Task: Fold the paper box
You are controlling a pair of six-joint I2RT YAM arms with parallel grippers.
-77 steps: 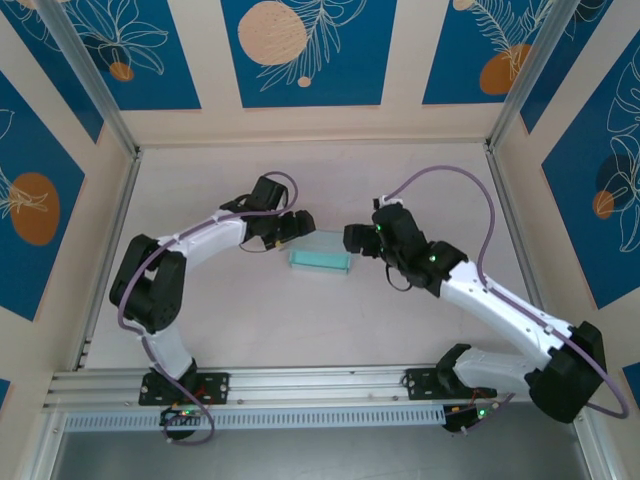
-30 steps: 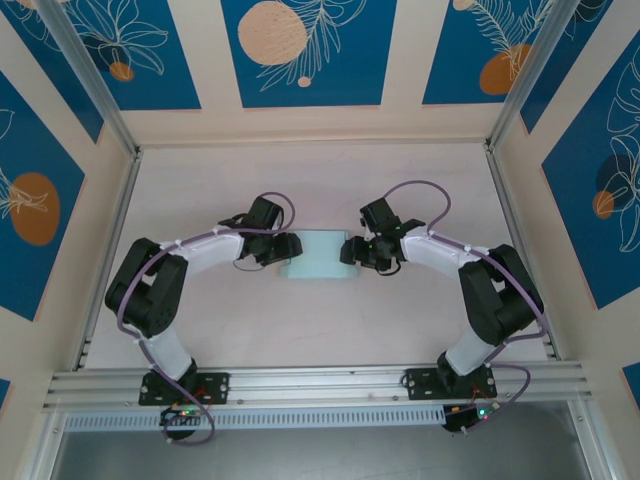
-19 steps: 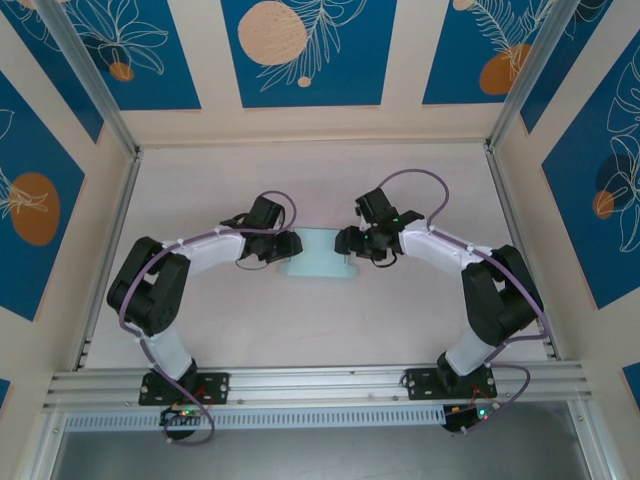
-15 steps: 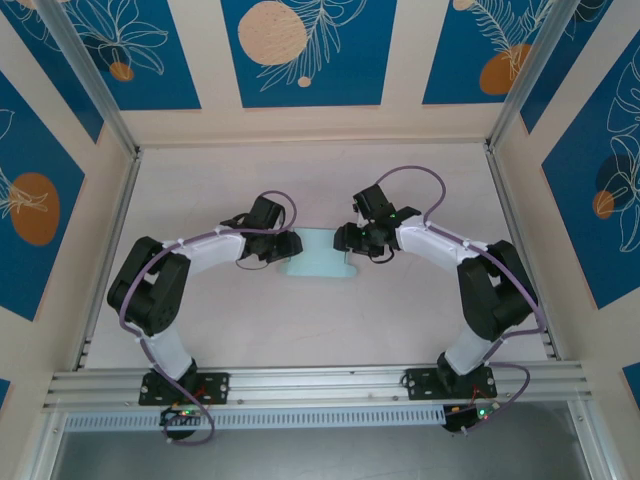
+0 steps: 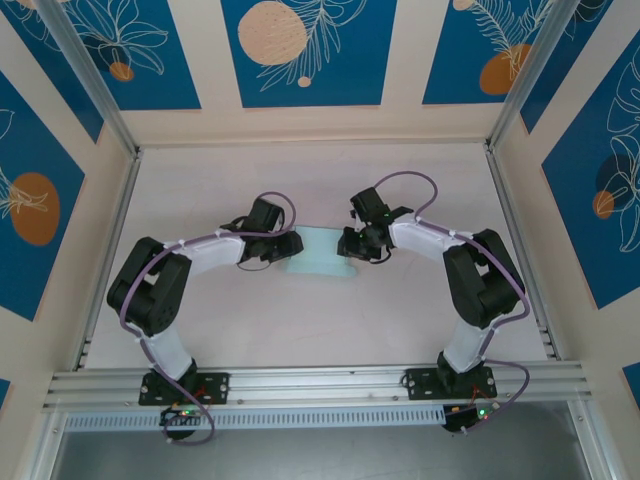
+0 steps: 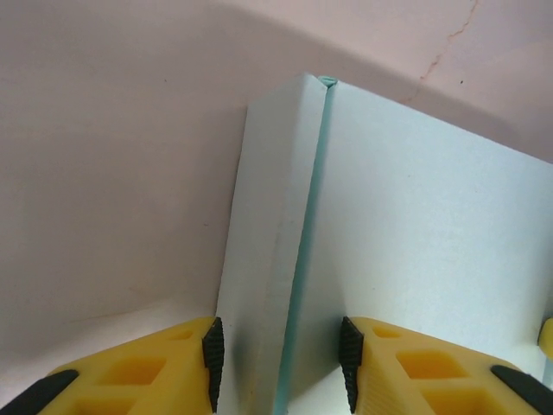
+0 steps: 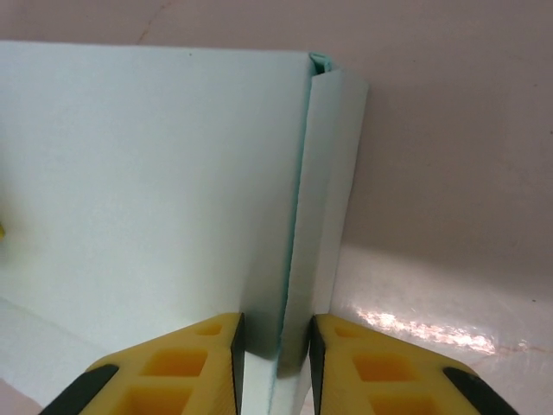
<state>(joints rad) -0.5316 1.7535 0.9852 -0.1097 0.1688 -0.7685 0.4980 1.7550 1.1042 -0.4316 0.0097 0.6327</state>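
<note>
paper box (image 5: 318, 254): pale blue, folded up, mid table (image 5: 300, 330), between both grippers
left gripper (image 6: 278, 367): part open over the box's left end fold
right gripper (image 7: 276, 354): part open around right end flap

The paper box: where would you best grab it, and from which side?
By the folded flaps at its two ends, coming in from either side. Each end of the paper box forms a thin folded wall, which the left gripper and right gripper straddle; the broad flat panel offers nothing to pinch.
</note>
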